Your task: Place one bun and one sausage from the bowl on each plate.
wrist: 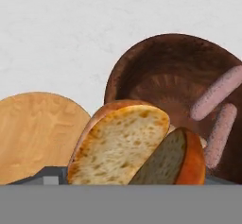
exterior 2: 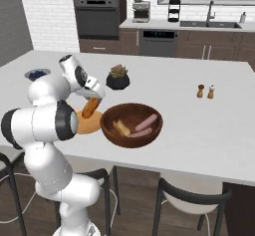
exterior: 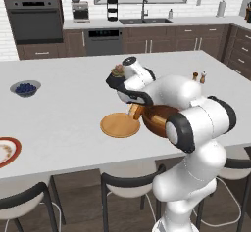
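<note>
Bun (exterior 2: 90, 107) clamped in my end effector (exterior 2: 92, 104) hangs between the wooden plate (exterior: 119, 125) and the bowl (exterior 2: 131, 125) near the surface's front edge; I should centre it over the plate before lowering.

Small grey bowl of blueberries (exterior: 25, 88) sits far left on the island, a potted succulent (exterior 2: 118, 77) mid-counter, salt and pepper shakers (exterior 2: 205, 91) off right, stools (exterior 2: 191, 200) along the near edge.

Split bun (wrist: 120, 145) above wooden plate (wrist: 33, 133), two sausages (wrist: 215, 93) in bowl (wrist: 156, 72)
</note>
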